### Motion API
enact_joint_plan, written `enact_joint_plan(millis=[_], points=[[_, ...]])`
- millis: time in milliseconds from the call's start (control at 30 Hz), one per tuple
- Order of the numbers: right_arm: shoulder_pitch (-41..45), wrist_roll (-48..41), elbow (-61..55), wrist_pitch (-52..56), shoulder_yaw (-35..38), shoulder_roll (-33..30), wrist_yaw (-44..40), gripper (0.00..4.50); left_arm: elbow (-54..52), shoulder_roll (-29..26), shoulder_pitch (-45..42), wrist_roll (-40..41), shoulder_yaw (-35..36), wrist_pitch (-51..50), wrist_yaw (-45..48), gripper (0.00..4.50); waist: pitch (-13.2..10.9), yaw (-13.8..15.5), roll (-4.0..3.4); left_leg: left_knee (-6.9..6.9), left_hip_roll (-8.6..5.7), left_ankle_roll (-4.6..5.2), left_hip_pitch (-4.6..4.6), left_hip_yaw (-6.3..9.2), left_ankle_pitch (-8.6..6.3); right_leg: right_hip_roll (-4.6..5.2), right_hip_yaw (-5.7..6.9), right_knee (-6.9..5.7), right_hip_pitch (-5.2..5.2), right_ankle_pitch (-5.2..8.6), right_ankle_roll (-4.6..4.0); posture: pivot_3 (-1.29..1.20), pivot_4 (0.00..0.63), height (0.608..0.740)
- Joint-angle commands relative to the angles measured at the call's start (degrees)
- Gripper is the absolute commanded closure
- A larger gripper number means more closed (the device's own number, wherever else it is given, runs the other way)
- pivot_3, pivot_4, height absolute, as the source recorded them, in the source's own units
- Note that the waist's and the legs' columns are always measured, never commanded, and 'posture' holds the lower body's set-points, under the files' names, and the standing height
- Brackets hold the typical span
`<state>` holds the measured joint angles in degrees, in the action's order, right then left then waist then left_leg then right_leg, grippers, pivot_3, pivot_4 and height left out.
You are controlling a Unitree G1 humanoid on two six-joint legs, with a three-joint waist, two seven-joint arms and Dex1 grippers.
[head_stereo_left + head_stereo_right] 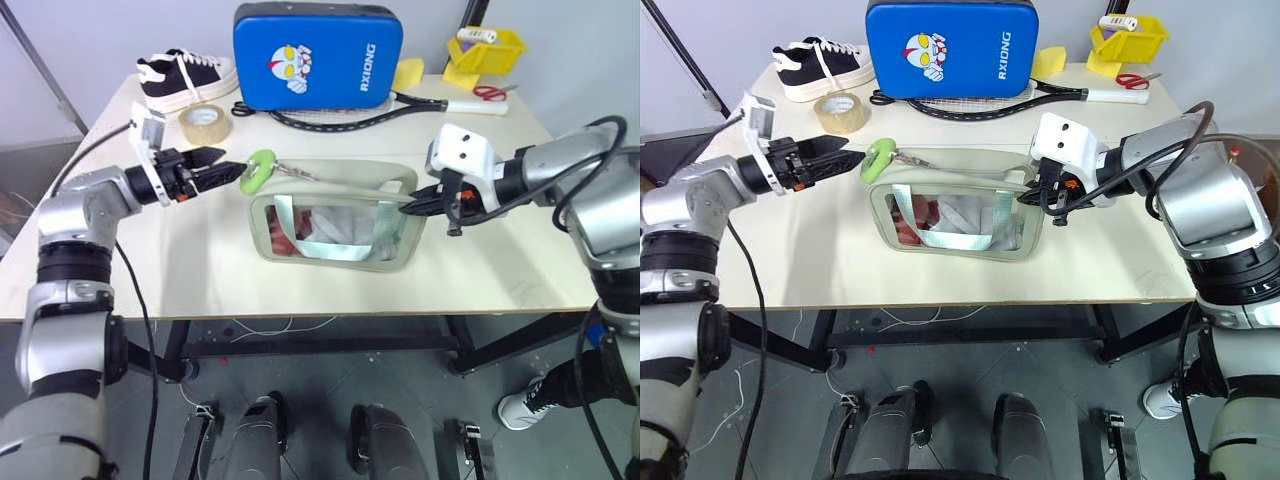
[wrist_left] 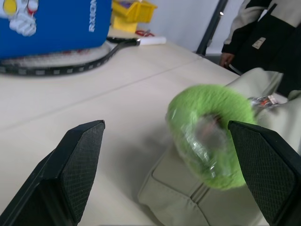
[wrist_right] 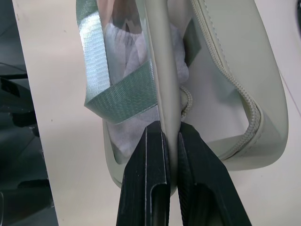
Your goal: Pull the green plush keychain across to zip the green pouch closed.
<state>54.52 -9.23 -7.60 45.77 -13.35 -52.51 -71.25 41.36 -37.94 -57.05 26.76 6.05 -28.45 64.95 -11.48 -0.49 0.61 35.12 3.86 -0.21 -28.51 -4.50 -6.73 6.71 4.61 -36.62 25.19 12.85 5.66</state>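
Note:
The green pouch (image 1: 330,245) lies near the table's middle, its zipper open and its clear window facing me. The green plush keychain (image 1: 258,170) sits at the pouch's left top corner on the zipper pull. My left gripper (image 1: 225,165) is open and level just left of the plush. In the left wrist view the plush (image 2: 211,136) lies between the spread fingertips (image 2: 89,141), nearer the one on its own side. My right gripper (image 1: 410,208) is shut on the pouch's right upper edge. In the right wrist view a pale strip of the pouch's rim (image 3: 164,70) runs between the closed fingers (image 3: 150,155).
A blue padded case (image 1: 318,55) stands at the back, with a racket (image 1: 350,112) in front of it. A tape roll (image 1: 205,122) and a sneaker (image 1: 185,78) lie back left. A yellow bin (image 1: 485,52) and scissors (image 1: 490,92) are back right. A person (image 2: 263,33) stands to the right of the table.

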Motion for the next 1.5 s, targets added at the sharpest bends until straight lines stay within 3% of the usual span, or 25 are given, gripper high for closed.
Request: enact_joint_plan(millis=[33,267,467,700,833,967,1133,1233,1267,1500], points=[[0.9,-0.53,-1.31,-0.47,1.82,-0.85,0.66,4.5,-0.1,1.25,-2.04,-0.99,-0.04,-0.03,0.42,0.85,0.0,0.01,0.0,0.0,0.0,0.0,0.0,-0.01,0.0,0.01,0.0,0.0,0.0,0.0,0.0,0.0,0.15,0.723],[1.63,-0.52,-0.39,-0.35,1.67,-0.47,1.3,4.5,-2.35,3.22,-1.4,-1.35,0.31,-1.13,0.94,4.44,0.0,-0.09,0.0,0.0,0.0,0.01,0.0,0.0,0.0,0.01,0.0,-0.02,0.01,-0.01,0.01,0.0,0.15,0.723],[2.06,-0.55,0.31,-0.16,1.63,0.09,2.12,4.5,-4.83,1.62,-0.82,-0.76,1.87,-0.78,1.31,4.48,0.0,-0.06,0.0,0.01,0.0,0.01,0.0,0.0,0.0,0.01,0.0,-0.02,0.0,0.0,0.0,0.0,0.15,0.723],[2.13,-1.07,0.25,0.38,1.43,0.61,2.84,4.5,-16.0,1.14,-2.16,7.7,6.75,-8.78,1.81,4.48,0.0,-0.07,0.0,-0.01,0.0,0.01,0.0,0.01,0.0,0.01,0.0,-0.03,0.01,0.0,0.01,0.0,0.15,0.723],[2.4,-1.13,0.4,0.52,1.25,0.91,3.01,4.5,-23.43,3.88,-1.05,7.7,2.84,-11.31,0.29,4.48,0.0,0.31,0.0,0.07,0.0,0.01,0.01,0.03,0.0,0.01,0.0,-0.02,-0.09,0.0,0.0,0.0,0.15,0.723],[2.52,-0.98,0.51,0.58,1.22,1.15,3.14,4.5,-23.91,6.87,-1.63,4.58,-1.31,-11.96,-3.29,4.48,0.0,0.61,0.0,0.07,-0.01,0.13,0.05,0.03,0.08,0.01,0.0,-0.04,-0.11,0.0,0.01,0.0,0.15,0.723],[2.75,-0.91,0.66,0.87,1.17,1.4,3.38,4.5,-19.6,7.45,-3.38,0.87,-2.86,-10.44,-6.91,2.03,0.0,0.65,0.0,0.07,-0.01,0.16,0.05,0.02,0.09,0.01,0.0,-0.07,-0.07,0.0,0.03,0.0,0.15,0.723],[2.69,-0.99,0.56,1.36,1.42,1.46,3.68,4.5,-20.12,4.97,-3.39,1.37,-0.94,-10.58,-6.12,0.39,0.0,0.61,0.0,0.07,-0.01,0.15,0.04,0.02,0.09,0.01,0.0,-0.07,-0.06,0.0,0.03,0.0,0.15,0.723],[2.65,-1.05,0.51,1.48,1.47,1.48,3.73,4.5,-20.28,3.91,-3.07,1.49,-0.51,-10.41,-5.53,0.08,0.0,0.58,0.0,0.06,-0.01,0.15,0.04,0.02,0.08,0.01,0.0,-0.07,-0.05,0.0,0.02,0.0,0.15,0.723],[2.59,-0.91,1.0,1.34,1.32,1.72,4.09,4.5,-25.86,-4.1,5.34,3.4,0.56,-8.67,4.07,0.08,0.0,0.29,0.0,0.01,0.0,0.01,0.04,0.02,0.0,0.01,0.0,-0.06,-0.01,0.01,0.01,0.0,0.15,0.723]])
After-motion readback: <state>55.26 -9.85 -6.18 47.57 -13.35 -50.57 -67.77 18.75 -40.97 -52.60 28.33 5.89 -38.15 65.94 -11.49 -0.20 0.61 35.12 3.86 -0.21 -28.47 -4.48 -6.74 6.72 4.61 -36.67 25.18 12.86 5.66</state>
